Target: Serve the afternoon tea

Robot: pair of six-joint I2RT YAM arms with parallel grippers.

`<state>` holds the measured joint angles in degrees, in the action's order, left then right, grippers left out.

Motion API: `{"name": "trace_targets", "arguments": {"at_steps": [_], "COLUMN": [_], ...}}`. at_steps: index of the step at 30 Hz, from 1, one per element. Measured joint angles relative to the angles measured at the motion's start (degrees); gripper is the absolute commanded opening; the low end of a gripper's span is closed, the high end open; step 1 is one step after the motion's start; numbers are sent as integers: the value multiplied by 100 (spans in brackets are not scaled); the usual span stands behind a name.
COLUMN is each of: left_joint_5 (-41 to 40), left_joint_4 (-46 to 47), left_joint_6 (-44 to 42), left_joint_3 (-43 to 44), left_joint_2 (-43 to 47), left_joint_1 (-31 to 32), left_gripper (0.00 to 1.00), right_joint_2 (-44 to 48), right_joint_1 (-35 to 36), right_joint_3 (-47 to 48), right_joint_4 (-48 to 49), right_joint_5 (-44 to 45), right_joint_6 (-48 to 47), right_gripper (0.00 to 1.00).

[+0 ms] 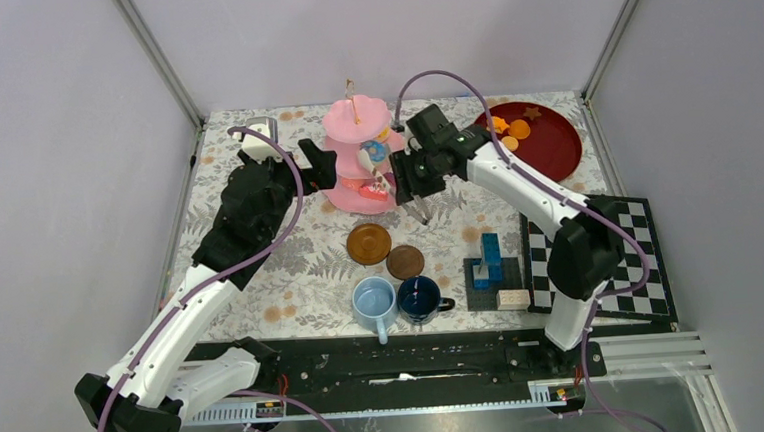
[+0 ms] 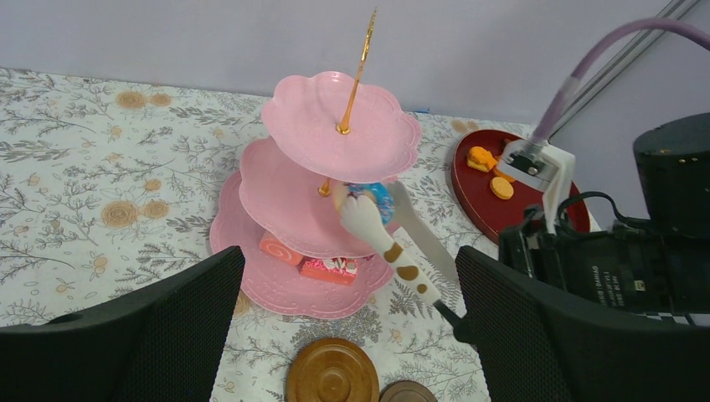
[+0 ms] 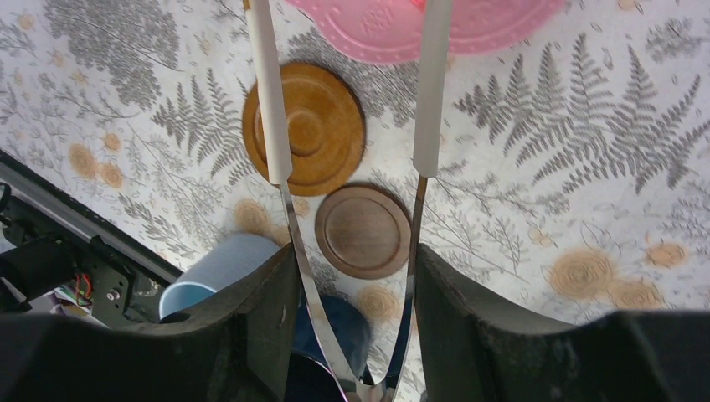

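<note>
Squeezing a pair of tongs (image 2: pixel 393 251) btw its two fingers, the R gripper (image 1: pixel 413 174) is hanging just right of the pink three-tier stand (image 2: pixel 310 117). The stand is standing upright at the back-centre of the flowered tablecloth (image 1: pixel 312 280), gold loop (image 2: pixel 362 59) on top. The tongs' white paw-shaped tips are reaching in at the middle tier & sitting around a blue pastry (image 2: pixel 374 198) at that tier's right edge. It is looking pinched btw them, but whether it is resting on the tier or lifted off isn't clear. In the R wrist view the two tong arms are running out from btw the fingers, tips out of frame.

The L gripper (image 1: pixel 317 165) is hovering just left of the stand w/ jaws spread wide, holding nothing.

The bottom tier is carrying a pink roll (image 2: pixel 278 249) & a red-and-pink slice (image 2: pixel 331 268), side by side. Orange pastries (image 1: pixel 513 128) are lying on a red plate (image 1: pixel 555 155) at the back right, apart from the stand.

In front of the stand, a lighter saucer (image 1: pixel 369 243) & a darker saucer (image 1: pixel 406 262) are lying just beside each other. Nearer the arms' bases, the light-blue mug (image 1: pixel 373 299) & dark-blue mug (image 1: pixel 420 296) are standing upright on the cloth, not on the saucers, touching or nearly so. A blue block stack (image 1: pixel 489 260) is sitting right of the mugs, w/ a chequered board (image 1: pixel 631 251) further right.
</note>
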<state>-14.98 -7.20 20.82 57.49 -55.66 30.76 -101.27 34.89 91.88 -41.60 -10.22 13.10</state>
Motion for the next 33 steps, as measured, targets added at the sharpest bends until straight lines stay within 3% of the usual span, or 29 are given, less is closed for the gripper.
{"name": "trace_targets", "arguments": {"at_steps": [17, 33], "left_joint_5": [0, 20], "left_joint_4": [0, -4], "left_joint_6": [0, 20], "left_joint_3": [0, 0], "left_joint_2": [0, -46], "left_joint_1": [0, 0], "left_gripper": [99, 99], "right_joint_2": [-1305, -1508], "right_joint_1": [457, 461], "right_joint_3": [1534, 1703], "right_joint_4": [-310, -426], "right_joint_5": [92, 367], "right_joint_6": [-15, -68], "right_gripper": [34, 57]}}
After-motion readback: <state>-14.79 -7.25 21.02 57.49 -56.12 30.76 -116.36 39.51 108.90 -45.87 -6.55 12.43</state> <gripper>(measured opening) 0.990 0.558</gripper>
